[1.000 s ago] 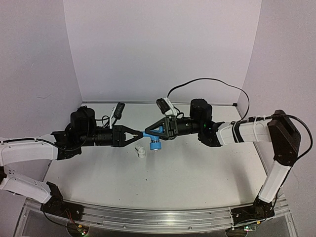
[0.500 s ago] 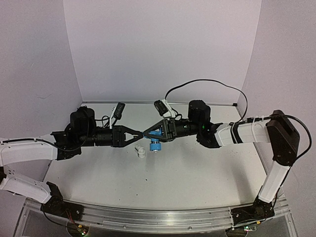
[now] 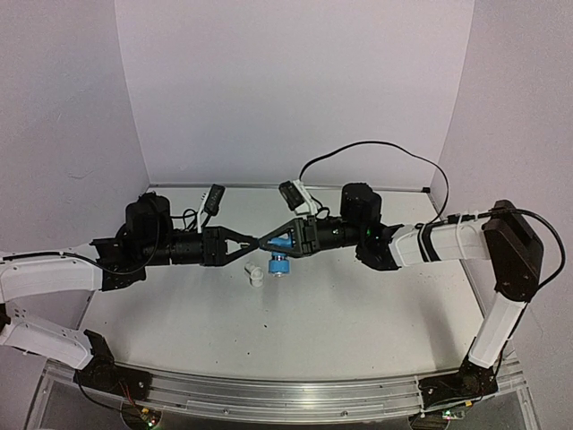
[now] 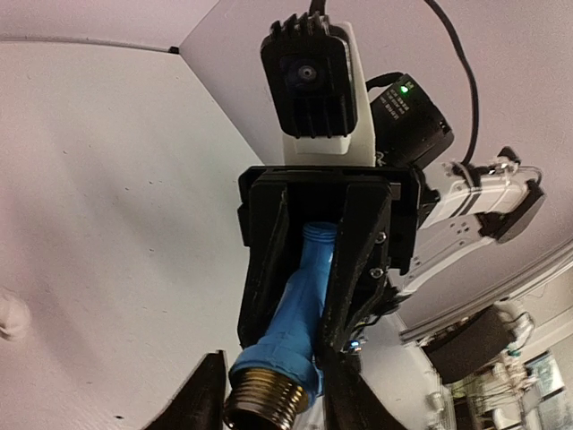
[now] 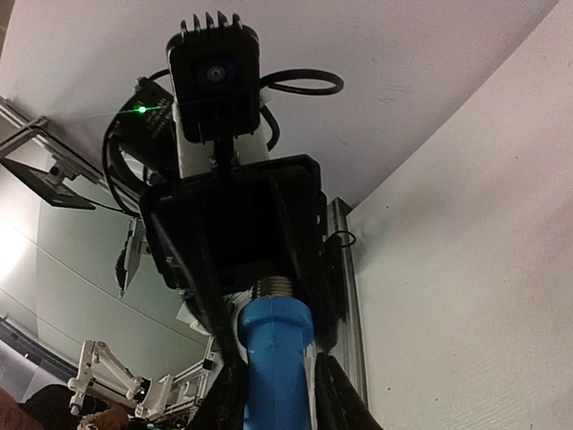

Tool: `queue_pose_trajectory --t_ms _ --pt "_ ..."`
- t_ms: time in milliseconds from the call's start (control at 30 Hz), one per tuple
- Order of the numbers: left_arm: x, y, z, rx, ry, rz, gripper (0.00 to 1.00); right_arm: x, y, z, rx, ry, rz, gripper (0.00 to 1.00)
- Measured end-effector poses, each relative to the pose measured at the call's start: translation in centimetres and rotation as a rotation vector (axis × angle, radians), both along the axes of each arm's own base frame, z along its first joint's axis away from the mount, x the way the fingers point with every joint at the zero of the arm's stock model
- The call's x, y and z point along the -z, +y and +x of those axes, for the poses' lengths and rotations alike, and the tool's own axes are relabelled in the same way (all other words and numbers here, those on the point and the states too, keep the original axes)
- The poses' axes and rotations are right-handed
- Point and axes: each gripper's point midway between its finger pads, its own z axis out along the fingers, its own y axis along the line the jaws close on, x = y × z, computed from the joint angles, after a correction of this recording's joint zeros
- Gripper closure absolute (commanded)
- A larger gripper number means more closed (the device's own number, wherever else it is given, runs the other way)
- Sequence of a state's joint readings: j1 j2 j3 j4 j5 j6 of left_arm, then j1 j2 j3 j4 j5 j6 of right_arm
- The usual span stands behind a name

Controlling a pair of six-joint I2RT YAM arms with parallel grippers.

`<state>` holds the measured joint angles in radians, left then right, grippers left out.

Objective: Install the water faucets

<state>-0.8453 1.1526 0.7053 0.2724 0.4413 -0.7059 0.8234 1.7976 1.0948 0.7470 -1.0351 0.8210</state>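
The blue faucet (image 3: 279, 244) hangs in the air at mid-table, with its round blue knob (image 3: 279, 266) pointing down. My right gripper (image 3: 266, 242) is shut on its blue body (image 5: 276, 358). Its brass threaded end (image 4: 264, 403) points at my left gripper (image 3: 256, 244). The left jaws are open and stand on either side of that end, very close to it. The left wrist view shows the right gripper's fingers (image 4: 269, 269) clamped on the faucet (image 4: 304, 296). The tiny white fitting (image 3: 256, 275) lies on the table just below the grippers, and it also shows in the left wrist view (image 4: 9, 315).
The white table (image 3: 295, 331) is enclosed by pale walls at the back (image 3: 295, 98) and on both sides. A black cable (image 3: 376, 148) loops above the right arm. An aluminium rail (image 3: 286, 394) runs along the near edge.
My right gripper has carried the faucet a little to the left, so its threaded end now sits between the left gripper's fingertips. The left arm has barely moved.
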Motion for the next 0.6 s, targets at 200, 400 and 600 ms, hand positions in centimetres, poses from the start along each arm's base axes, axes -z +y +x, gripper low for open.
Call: queue_pose_trajectory --t_ms 200,400,600 --pt "1.6 1.5 2.1 -0.155 0.024 0.097 0.17 4.8 -1.6 3.8 0.266 -0.014 -0.226 1.0" --pt "5.4 4.2 6.4 -0.429 0.131 0.37 0.16 13.4 -10.3 10.5 0.735 -0.196 -0.802 1.0" --pt "11.7 5.2 7.1 -0.481 0.25 0.605 0.17 16.5 -17.1 11.2 0.814 -0.36 -1.164 1.0"
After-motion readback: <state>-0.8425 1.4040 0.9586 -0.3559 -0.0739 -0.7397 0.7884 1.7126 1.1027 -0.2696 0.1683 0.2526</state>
